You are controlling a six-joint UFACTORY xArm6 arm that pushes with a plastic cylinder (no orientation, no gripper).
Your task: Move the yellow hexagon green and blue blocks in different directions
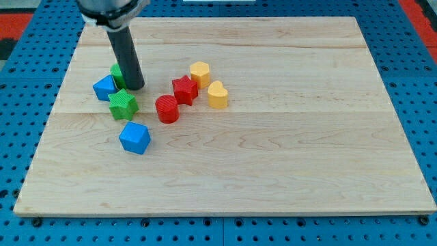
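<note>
Yellow hexagon [199,71] near centre, touching red star [184,89]; light, rigid, slippery; best pushed square on a flat side. Tip [135,87] bare, holding nothing, down among green blocks [123,104] and blue block [104,87].

On the pale wooden counter [287,157], my tip [134,87] stands just beside the green cylinder block [123,104], between a blue block [105,87] and red star block [184,89].

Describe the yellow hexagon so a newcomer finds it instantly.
On the wooden board, find the block cluster left of centre. The yellow hexagon sits at its upper right edge, touching the red star. Unlike the yellow heart below it, its top is flat-sided, not lobed.
</note>
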